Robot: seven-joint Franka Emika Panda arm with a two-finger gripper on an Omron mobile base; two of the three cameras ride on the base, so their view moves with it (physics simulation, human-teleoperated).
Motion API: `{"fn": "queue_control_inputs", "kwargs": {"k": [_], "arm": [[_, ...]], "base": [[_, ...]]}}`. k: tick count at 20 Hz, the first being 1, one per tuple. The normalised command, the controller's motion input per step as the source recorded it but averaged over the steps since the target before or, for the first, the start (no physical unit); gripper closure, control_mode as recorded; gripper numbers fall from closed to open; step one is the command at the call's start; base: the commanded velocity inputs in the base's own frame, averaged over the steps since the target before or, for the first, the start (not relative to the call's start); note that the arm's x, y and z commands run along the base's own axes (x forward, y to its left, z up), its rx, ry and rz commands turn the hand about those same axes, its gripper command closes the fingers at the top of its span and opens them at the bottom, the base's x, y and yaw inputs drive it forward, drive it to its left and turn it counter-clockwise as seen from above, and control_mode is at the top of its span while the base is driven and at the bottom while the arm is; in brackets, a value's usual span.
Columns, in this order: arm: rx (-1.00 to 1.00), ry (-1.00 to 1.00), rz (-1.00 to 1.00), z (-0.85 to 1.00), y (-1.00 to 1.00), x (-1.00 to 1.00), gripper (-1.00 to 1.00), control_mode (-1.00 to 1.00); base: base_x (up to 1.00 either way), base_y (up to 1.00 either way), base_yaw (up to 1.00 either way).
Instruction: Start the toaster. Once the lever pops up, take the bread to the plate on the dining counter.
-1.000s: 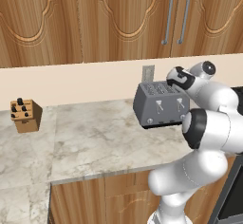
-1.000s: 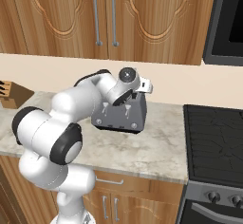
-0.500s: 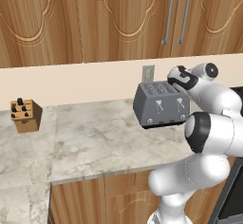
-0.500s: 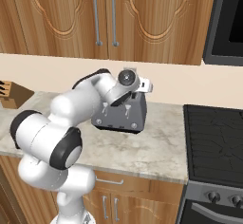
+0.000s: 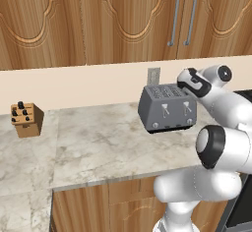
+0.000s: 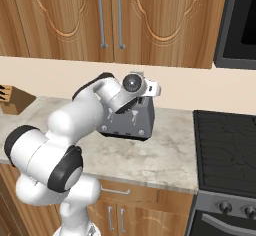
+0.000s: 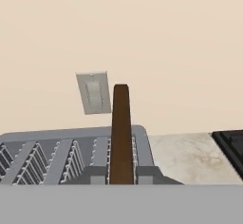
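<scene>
In the hand view my gripper (image 7: 121,175) is shut on the bread (image 7: 121,130), a thin dark-brown slice standing upright between the two fingertips (image 7: 97,174). Just below and behind it lie the open wire slots of the grey toaster (image 7: 66,154). From the left base view the toaster (image 5: 167,109) stands on the marbled worktop by the wall, both pale levers on its front, and my hand (image 5: 191,82) hovers over its right end. The right base view shows the same hand (image 6: 148,88) above the toaster (image 6: 127,122). The plate and the dining counter are out of view.
A wall outlet (image 7: 94,92) sits on the beige backsplash behind the toaster. A black stove (image 6: 227,150) adjoins the worktop on the right. A wooden knife block (image 5: 27,119) stands far left. Wooden cabinets (image 5: 123,19) hang overhead.
</scene>
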Motion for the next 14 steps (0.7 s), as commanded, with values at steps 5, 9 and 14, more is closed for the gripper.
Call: {"fn": "queue_control_inputs", "kwargs": {"k": [5,9,14], "arm": [[0.0,0.0,0.0,0.25,0.0,-0.18,1.0,-1.0],[0.0,0.0,0.0,0.07,0.0,-0.3,1.0,-1.0],[0.0,0.0,0.0,0.0,0.0,-0.31,1.0,-1.0]], "base": [[0.0,0.0,0.0],[0.0,0.0,0.0],[0.0,0.0,0.0]]}}
